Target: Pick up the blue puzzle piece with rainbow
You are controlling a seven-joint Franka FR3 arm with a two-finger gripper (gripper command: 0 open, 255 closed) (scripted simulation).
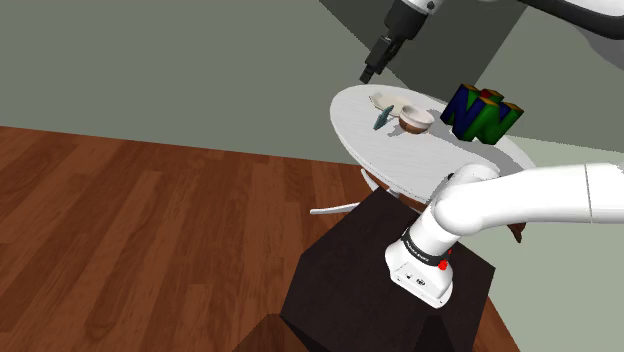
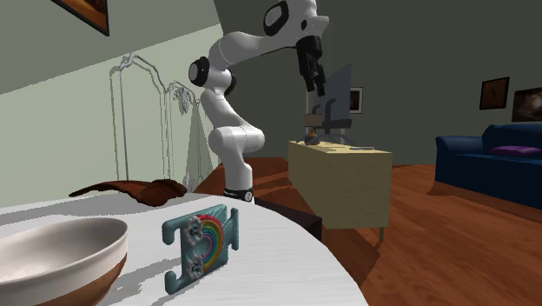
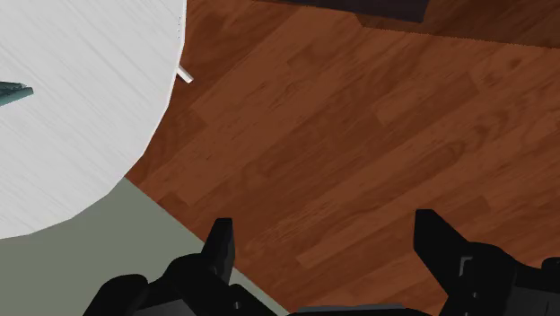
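Note:
The puzzle piece (image 2: 201, 242) is a teal-blue block with a rainbow on its face; it stands on edge on the round white table (image 2: 287, 261) beside a bowl. From the shoulder view the same piece (image 1: 381, 116) is a thin blue-green sliver near the table's far left rim. My gripper (image 1: 370, 73) hangs in the air above and left of that rim, clear of the piece. Its fingers (image 3: 220, 244) stand apart, open, over wood floor, with a tip of the piece (image 3: 16, 90) off to one side. The gripper (image 2: 316, 85) is high over the room.
A brown and white bowl (image 1: 416, 119) sits right next to the piece. A blue, green and red N-shaped block (image 1: 483, 112) stands at the table's (image 1: 400, 160) right side. A light wooden cabinet (image 2: 343, 182) and a blue sofa (image 2: 495, 165) stand beyond the arm.

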